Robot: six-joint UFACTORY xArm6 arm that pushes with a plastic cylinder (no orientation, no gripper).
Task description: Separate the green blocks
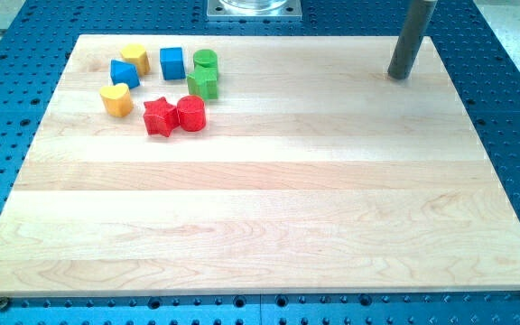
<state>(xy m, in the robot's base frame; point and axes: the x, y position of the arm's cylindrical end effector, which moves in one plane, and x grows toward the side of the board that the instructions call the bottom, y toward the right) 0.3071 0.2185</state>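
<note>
Two green blocks, green cylinder (206,60) touching green star-like block (203,83) at the view's upper left, probably light, rigid sliders; my tip (401,77), far right, holds nothing, should wedge between them.

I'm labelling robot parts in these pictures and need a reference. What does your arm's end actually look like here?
Only my rod shows: a straight, smooth cylinder in plain dark grey, running out of the view's top. My tip is a blunt, flat end. No cables, markings or joints are visible on it. It stands at the wooden board's upper right, far from the blocks.
</note>
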